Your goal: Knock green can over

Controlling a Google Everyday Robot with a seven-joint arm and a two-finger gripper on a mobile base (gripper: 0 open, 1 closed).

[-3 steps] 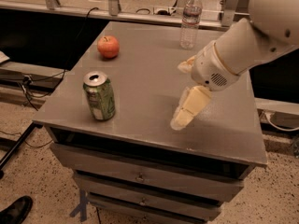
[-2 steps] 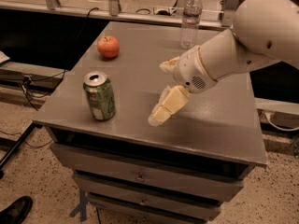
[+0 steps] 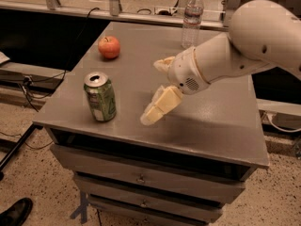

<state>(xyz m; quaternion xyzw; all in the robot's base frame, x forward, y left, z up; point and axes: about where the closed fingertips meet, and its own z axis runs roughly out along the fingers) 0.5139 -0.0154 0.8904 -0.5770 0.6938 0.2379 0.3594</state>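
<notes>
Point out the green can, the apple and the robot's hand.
green can [image 3: 100,98]: camera view, middle of its green side; standing upright.
apple [image 3: 109,47]: camera view, centre of its red skin.
hand [image 3: 151,93]: camera view, gap between its open fingers, over the table [image 3: 211,126], right of the can.

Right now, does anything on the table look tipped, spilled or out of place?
Nothing stands out. The green can stands upright, unspilled; the end effector hovers open beside it, not touching.

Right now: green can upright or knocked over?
Upright. The green aluminium drink can stands on its base, silver top up; the gripper hovers beside it, not touching.
</notes>
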